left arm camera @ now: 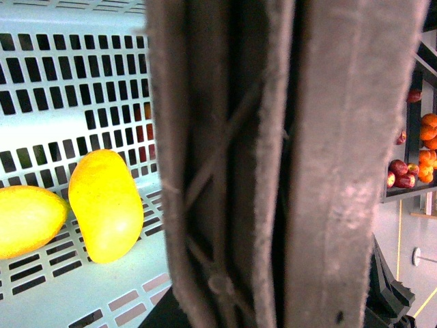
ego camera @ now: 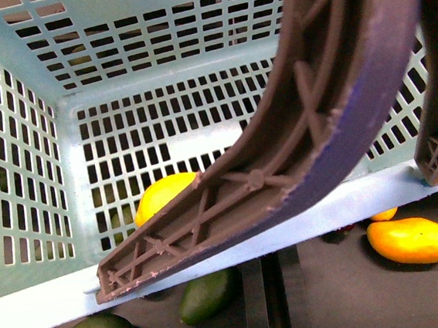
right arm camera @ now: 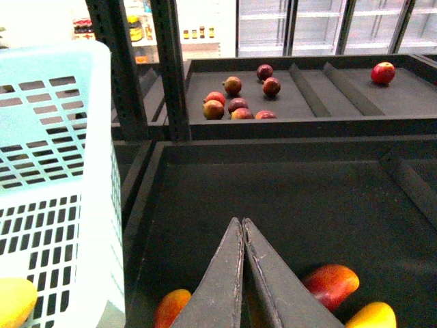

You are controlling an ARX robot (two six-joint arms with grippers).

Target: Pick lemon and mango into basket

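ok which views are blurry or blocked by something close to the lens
Left wrist view: the basket handle fills the middle, soft and out of focus; the fruits behind it look sharper. Front view: the handle crosses the frame, fairly sharp. Right wrist view: clear and evenly lit.

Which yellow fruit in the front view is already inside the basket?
The lemon, seen against the slotted basket floor behind the purple handle. The mango lies outside, on the dark shelf below the basket's rim.

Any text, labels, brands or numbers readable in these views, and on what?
None can be read.
Basket: no lettering on the walls, rim or handle in view.
Jars on the far shelf: labels too small and blurred.
Fruit: no stickers in view.
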